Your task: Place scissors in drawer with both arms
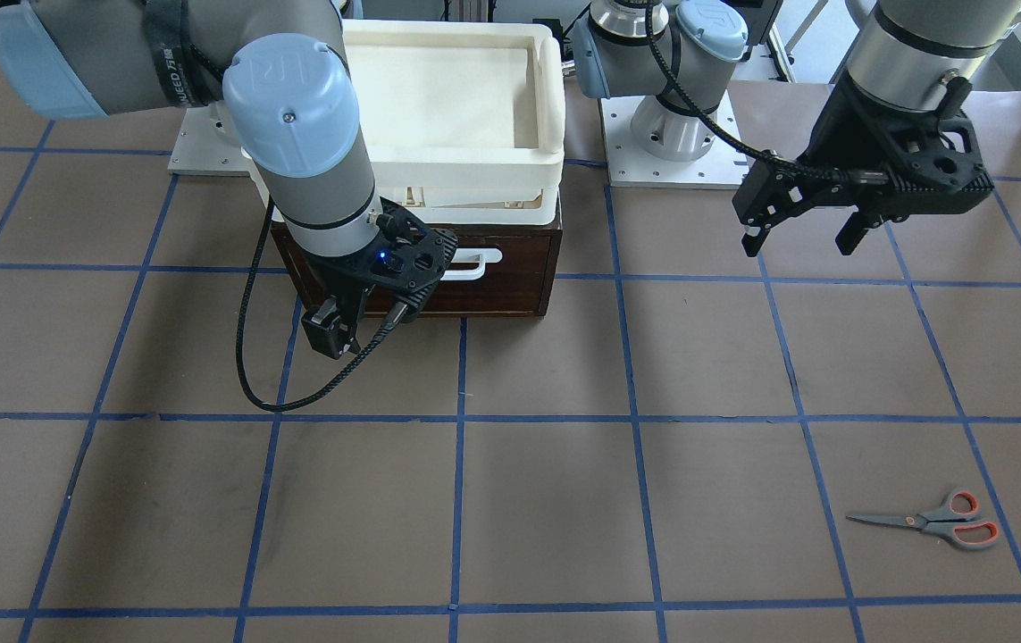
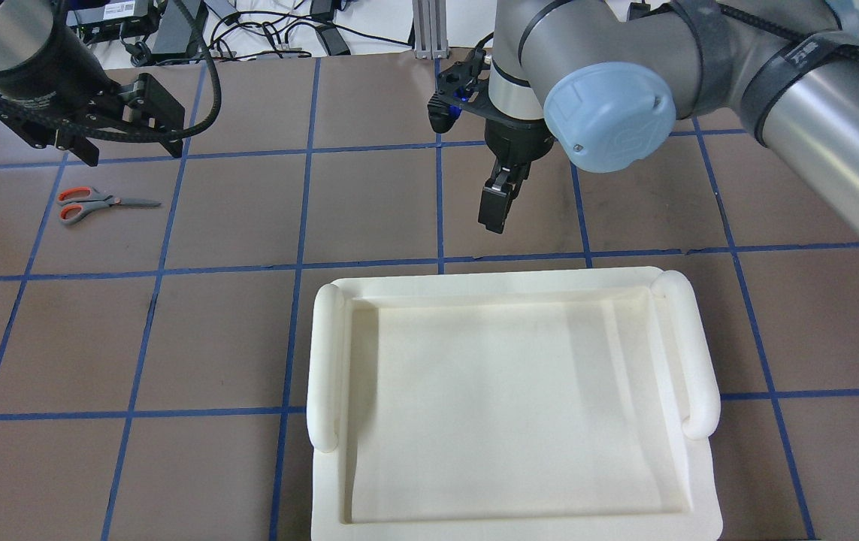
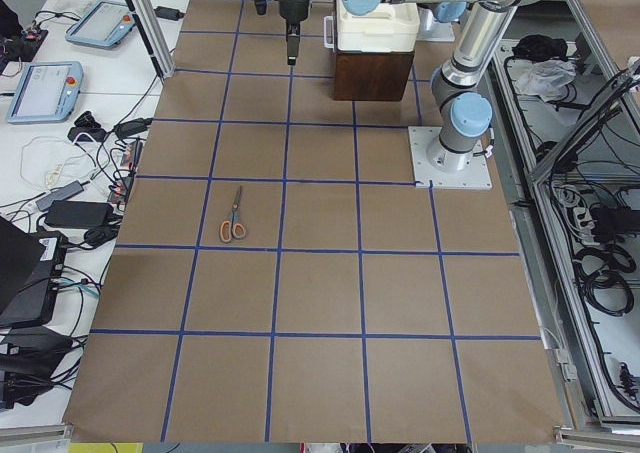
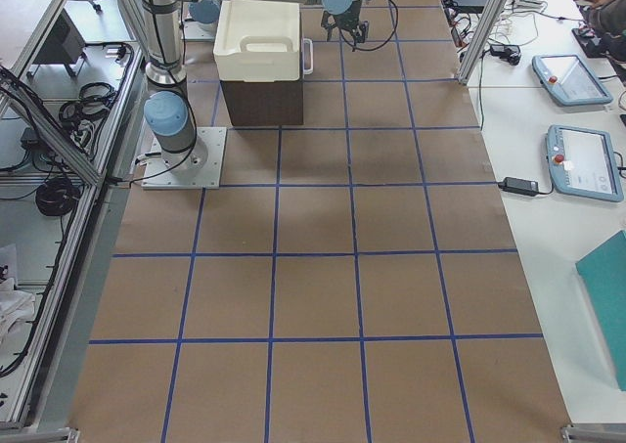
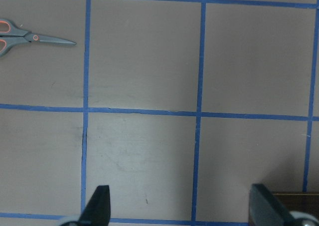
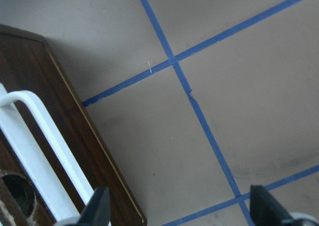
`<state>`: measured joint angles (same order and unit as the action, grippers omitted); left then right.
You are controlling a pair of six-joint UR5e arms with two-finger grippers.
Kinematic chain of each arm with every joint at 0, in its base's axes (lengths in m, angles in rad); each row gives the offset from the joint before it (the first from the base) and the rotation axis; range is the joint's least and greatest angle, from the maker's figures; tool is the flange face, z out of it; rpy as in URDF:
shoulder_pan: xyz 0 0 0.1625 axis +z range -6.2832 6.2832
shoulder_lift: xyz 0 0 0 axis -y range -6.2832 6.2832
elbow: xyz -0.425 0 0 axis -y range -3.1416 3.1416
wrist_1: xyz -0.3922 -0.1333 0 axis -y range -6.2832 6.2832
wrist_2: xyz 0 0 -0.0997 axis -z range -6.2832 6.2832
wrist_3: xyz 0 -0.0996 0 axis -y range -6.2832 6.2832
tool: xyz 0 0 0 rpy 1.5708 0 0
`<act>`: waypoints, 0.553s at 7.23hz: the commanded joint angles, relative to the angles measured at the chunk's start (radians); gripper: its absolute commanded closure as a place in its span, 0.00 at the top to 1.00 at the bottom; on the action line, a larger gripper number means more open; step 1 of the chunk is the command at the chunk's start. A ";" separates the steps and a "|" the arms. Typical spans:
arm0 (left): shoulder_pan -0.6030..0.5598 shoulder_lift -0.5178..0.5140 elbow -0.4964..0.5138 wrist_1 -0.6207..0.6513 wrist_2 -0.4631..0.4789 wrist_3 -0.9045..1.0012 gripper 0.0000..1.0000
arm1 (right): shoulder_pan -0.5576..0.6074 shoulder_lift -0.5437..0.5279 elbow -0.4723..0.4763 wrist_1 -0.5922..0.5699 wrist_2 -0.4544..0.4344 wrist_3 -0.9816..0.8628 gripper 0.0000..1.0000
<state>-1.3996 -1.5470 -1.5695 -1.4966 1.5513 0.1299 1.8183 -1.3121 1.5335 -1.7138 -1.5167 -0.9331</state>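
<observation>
While the scissors [image 1: 939, 520] lie flat and closed on the table [image 1: 564, 500], well apart from the drawer [image 1: 510, 290], the left gripper [image 1: 800, 243] hangs above the table, jaws spread, holding nothing. The right gripper [image 1: 331, 332] — likewise spread and empty — sits just before the shut drawer's front, near its white handle [image 1: 474, 265]. A white tray [image 1: 546, 170] rests on top.

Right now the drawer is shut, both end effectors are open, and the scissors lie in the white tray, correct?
Not in the tray: the scissors lie on the table near the open left end effector, as the overhead view shows. The drawer is shut, right end effector open.
</observation>
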 commanded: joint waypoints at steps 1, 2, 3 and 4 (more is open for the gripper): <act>0.141 -0.008 -0.027 0.004 -0.008 0.252 1.00 | 0.006 0.019 0.054 -0.021 0.065 -0.232 1.00; 0.227 -0.008 -0.050 0.004 -0.010 0.425 1.00 | 0.006 0.025 0.077 -0.029 0.067 -0.248 1.00; 0.302 -0.013 -0.057 0.006 -0.008 0.591 1.00 | 0.013 0.046 0.079 -0.024 0.067 -0.271 1.00; 0.377 -0.031 -0.058 0.004 -0.010 0.725 1.00 | 0.035 0.060 0.076 -0.033 0.067 -0.273 1.00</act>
<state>-1.1183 -1.5627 -1.6205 -1.4922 1.5426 0.6705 1.8339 -1.2709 1.6066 -1.7400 -1.4521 -1.1884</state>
